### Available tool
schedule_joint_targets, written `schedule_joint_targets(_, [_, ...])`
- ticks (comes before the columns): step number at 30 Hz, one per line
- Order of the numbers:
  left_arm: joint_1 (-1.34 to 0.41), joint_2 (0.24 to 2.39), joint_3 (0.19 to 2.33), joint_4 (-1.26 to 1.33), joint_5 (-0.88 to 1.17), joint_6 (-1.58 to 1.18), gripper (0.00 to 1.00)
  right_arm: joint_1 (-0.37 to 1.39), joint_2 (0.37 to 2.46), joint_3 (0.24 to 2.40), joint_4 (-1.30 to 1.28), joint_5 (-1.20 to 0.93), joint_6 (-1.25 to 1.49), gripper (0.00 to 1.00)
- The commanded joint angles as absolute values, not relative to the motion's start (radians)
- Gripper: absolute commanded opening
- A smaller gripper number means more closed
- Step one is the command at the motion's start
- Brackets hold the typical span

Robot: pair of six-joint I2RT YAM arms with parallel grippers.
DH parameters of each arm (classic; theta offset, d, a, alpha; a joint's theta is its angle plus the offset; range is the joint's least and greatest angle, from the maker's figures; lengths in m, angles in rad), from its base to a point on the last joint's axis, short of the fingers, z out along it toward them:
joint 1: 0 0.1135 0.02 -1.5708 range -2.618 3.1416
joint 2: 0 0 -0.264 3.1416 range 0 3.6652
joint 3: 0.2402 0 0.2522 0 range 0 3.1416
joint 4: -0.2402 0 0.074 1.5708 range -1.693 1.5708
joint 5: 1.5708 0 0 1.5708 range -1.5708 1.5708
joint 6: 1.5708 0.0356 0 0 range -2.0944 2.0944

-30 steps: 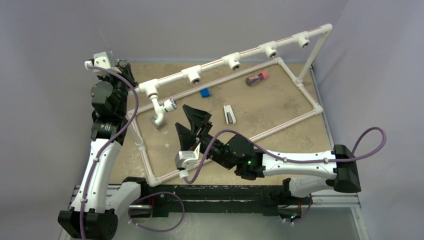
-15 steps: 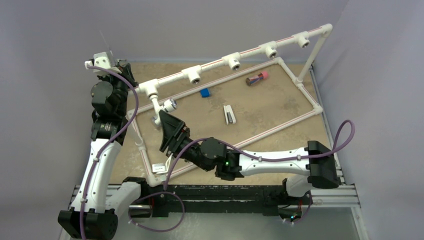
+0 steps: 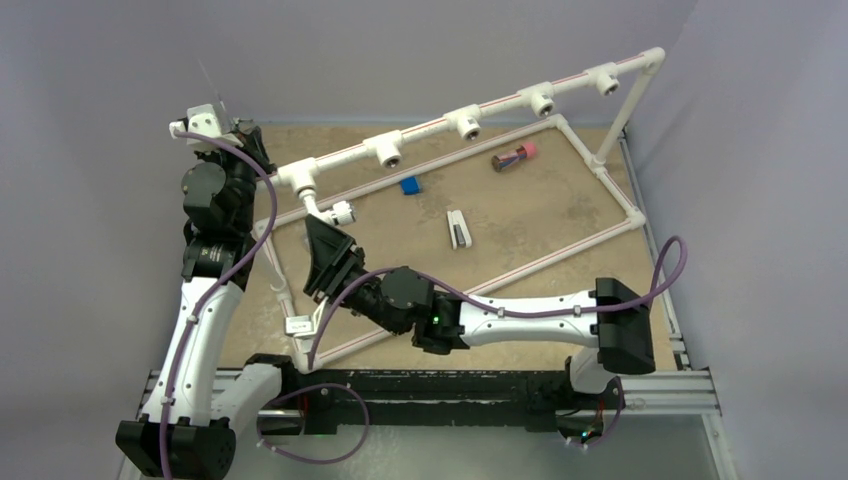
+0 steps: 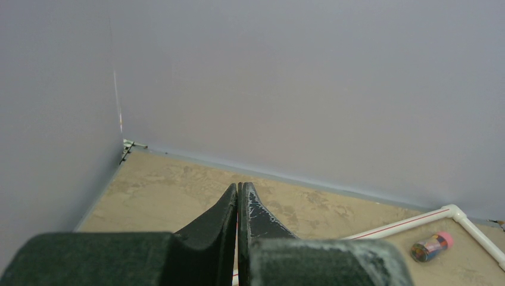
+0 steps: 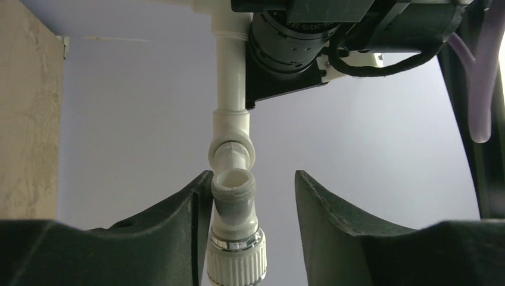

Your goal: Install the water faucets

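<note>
Right gripper (image 5: 253,179) swung left to water faucet (image 5: 234,205) at end T-fitting (image 5: 231,134); jaws wide, faucet between, ungripped. Left gripper (image 4: 238,196) closed, empty. Step: likely tightening; next, clamp and twist

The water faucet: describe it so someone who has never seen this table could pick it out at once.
Find the raised white pipe rail along the far side of the table, with five sockets. At its leftmost socket hangs the water faucet, the only socket holding anything; the other four are empty.
</note>
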State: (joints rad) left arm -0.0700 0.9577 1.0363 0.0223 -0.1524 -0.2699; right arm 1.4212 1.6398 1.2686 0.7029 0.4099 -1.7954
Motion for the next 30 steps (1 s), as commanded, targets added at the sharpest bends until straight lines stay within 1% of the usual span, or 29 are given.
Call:
schedule_joint_targets(1, [-0.091, 1.005, 0.962, -0.252, -0.052, -0.284, 0.00, 1.401, 1.648, 1.331, 0.734, 0.451, -1.739, 0.48])
schedule_joint_targets(7, [-0.091, 1.005, 0.962, -0.252, -0.055, -0.284, 0.00, 1.388, 1.654, 1.333, 0.735, 0.477, -1.653, 0.22])
schedule_joint_targets(11, [-0.091, 1.005, 0.962, -0.252, -0.056, -0.284, 0.00, 1.387, 1.656, 1.327, 0.757, 0.485, -1.556, 0.01])
schedule_joint_targets(15, [-0.091, 1.005, 0.962, -0.252, -0.055, -0.284, 0.00, 1.385, 1.661, 1.341, 0.792, 0.464, -1.342, 0.00])
schedule_joint_targets(18, [-0.091, 1.004, 0.962, -0.252, -0.055, -0.284, 0.00, 1.374, 1.653, 1.348, 0.795, 0.417, -1.092, 0.00])
schedule_joint_targets(23, [-0.091, 1.003, 0.962, -0.252, -0.057, -0.284, 0.00, 1.365, 1.667, 1.365, 0.813, 0.395, -0.697, 0.00])
schedule_joint_targets(30, [-0.091, 1.000, 0.962, -0.253, -0.063, -0.284, 0.00, 1.362, 1.695, 1.276, 1.053, 0.413, -0.112, 0.00])
